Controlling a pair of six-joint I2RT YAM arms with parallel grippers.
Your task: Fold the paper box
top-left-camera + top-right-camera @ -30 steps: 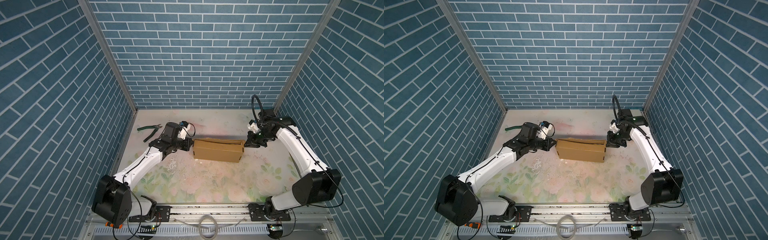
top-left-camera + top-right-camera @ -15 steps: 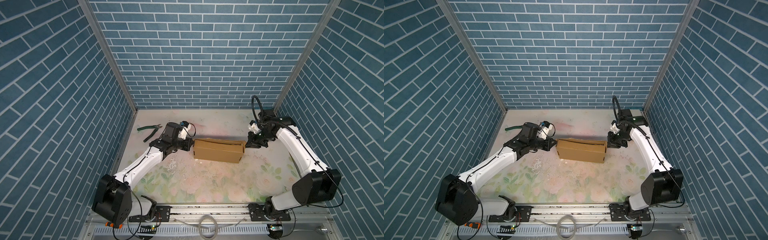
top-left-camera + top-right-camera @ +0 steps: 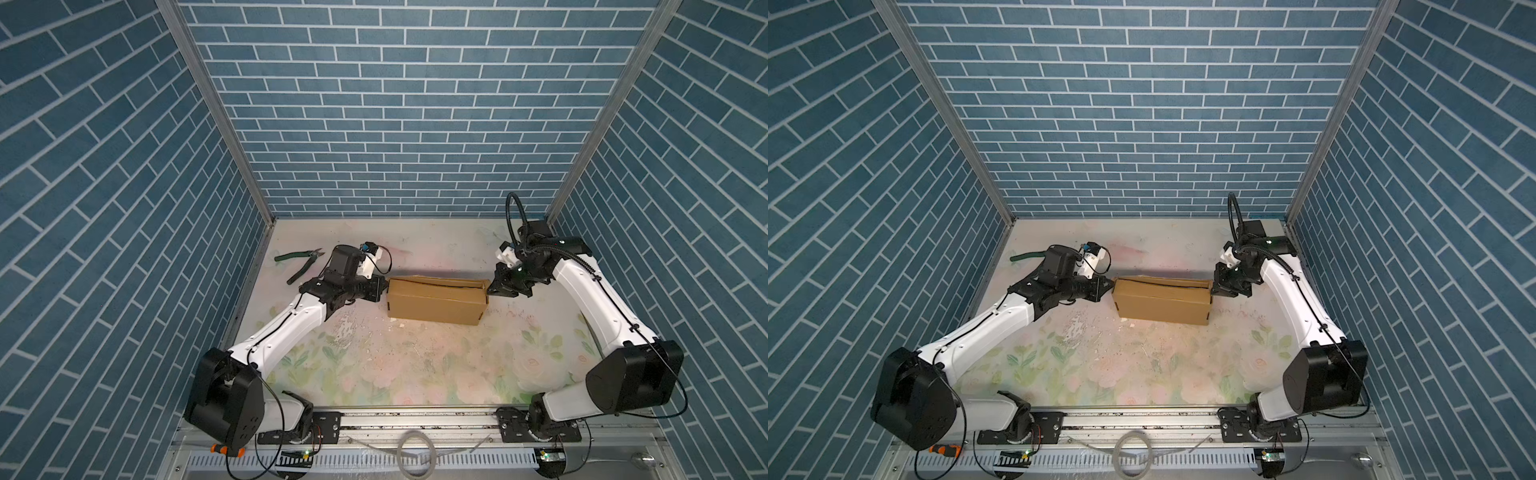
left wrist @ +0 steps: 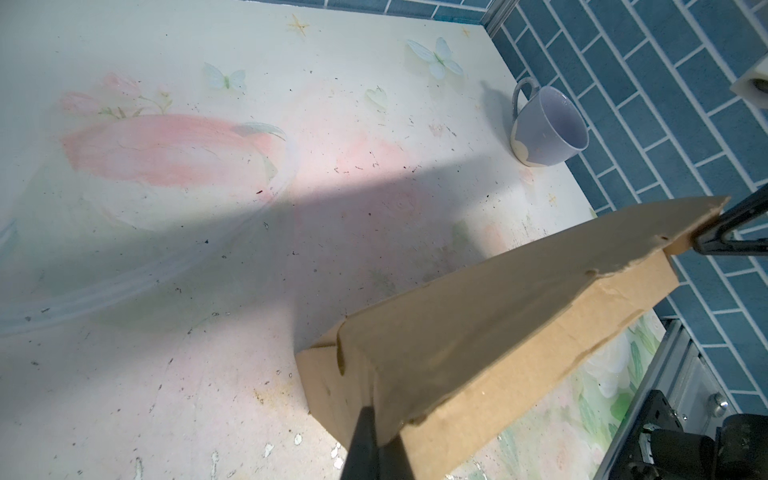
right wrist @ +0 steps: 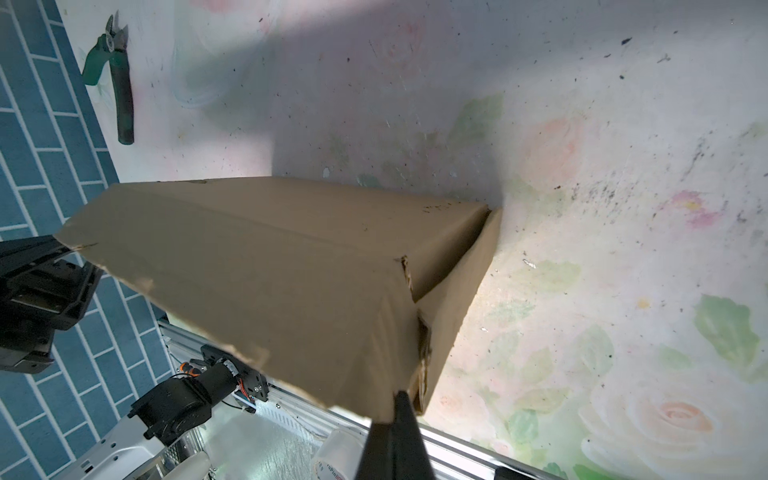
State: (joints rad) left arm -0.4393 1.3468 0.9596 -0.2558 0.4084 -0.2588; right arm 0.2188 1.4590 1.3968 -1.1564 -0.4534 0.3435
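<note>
Paper box [image 3: 436,301] sits mid-frame in both top views on the floral mat [image 3: 415,365]. It's already box-shaped, lid down, but the top seam still gapes. Left gripper [image 3: 380,287] and right gripper [image 3: 495,286] both have jaws pressed together, tips at opposite box ends, pinching the thin cardboard. Looks like the final closing step. Next: seat the lid fully without sliding the box. Cutters [image 3: 311,257] sit upper left of the box, well apart.

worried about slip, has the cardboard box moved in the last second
No. In a top view the cardboard box lies at the same gap and angle to the green pliers as before.
</note>
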